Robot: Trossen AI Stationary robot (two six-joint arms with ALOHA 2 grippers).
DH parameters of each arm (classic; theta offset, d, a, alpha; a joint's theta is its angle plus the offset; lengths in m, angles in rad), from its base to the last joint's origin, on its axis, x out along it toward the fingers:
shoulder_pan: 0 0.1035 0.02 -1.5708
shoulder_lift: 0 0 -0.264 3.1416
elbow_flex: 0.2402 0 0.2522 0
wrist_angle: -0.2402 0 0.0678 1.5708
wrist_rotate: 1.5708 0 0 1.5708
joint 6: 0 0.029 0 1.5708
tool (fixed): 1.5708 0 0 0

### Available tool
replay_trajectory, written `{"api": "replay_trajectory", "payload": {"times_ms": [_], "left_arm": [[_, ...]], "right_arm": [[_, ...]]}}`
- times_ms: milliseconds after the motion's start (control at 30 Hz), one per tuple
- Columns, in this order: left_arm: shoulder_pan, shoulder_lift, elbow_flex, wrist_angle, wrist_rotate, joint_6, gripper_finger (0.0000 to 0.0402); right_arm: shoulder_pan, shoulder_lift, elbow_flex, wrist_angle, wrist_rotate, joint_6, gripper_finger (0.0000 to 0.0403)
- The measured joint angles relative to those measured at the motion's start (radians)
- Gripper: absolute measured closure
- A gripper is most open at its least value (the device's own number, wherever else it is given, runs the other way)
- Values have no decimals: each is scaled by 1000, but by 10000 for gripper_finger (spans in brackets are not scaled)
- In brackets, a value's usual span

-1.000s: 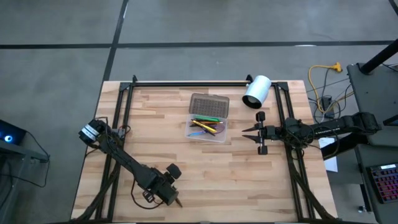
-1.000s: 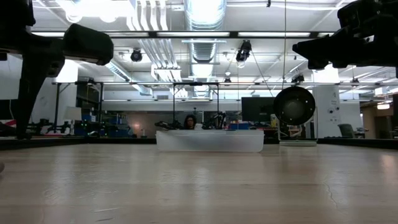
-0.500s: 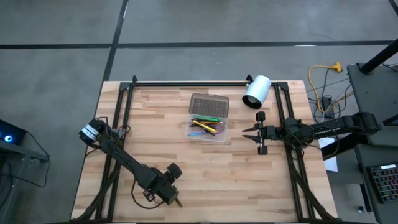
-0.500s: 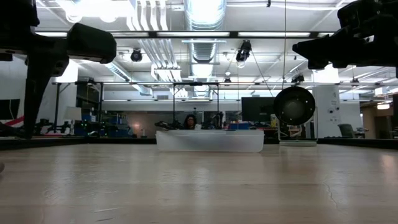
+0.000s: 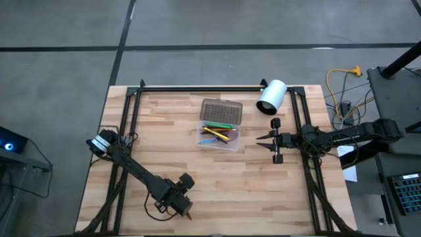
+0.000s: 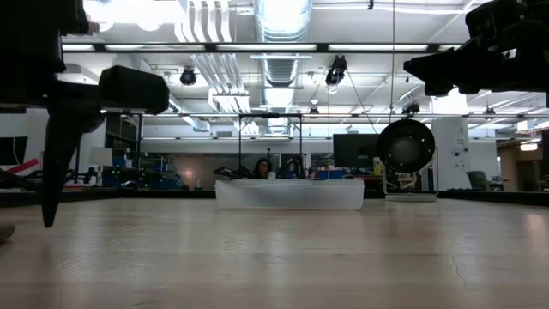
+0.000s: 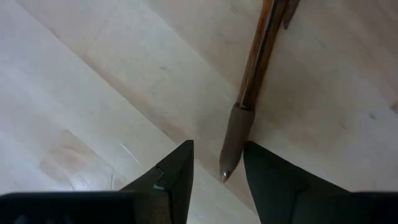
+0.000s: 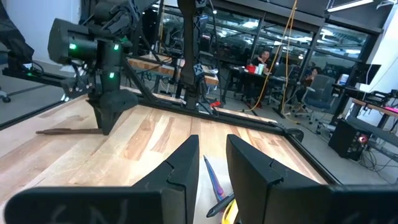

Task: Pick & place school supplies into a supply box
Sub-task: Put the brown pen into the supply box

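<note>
A dark brown pen [image 7: 250, 102] lies flat on the wood near the table's front edge. My left gripper [image 7: 217, 163] points down over it, open, with one finger on each side of the pen's tip end; it touches nothing that I can see. In the high view this gripper [image 5: 187, 212] is at the near edge, left of centre. The supply box [image 5: 220, 125] stands mid-table toward the far side, its grey lid [image 5: 222, 112] open, with green, yellow, orange and blue pencils [image 5: 217, 133] inside. My right gripper [image 5: 261, 139] waits level to the right of the box, open with nothing between its fingers.
A white cylinder [image 5: 272, 97] lies at the far right corner beside the black frame rail [image 5: 197, 87]. Bare wood stretches between the box and the left gripper. The low view shows the box [image 6: 289, 194] far off, and people at desks in the room behind.
My left gripper has sunk a little toward the table and the brown pen, still open. The right arm, the box and the pencils have kept still.
</note>
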Motion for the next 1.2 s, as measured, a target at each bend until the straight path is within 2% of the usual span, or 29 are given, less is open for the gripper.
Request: {"api": "replay_trajectory", "payload": {"times_ms": [600,767,1200], "left_arm": [[8,9,-1,23,2,37,276],[15,9,-6,29,45,37,276],[26,11,6,26,83,37,276]], "right_arm": [[0,0,0,0,0,0,330],[0,0,0,0,0,0,330],[0,0,0,0,0,0,330]]}}
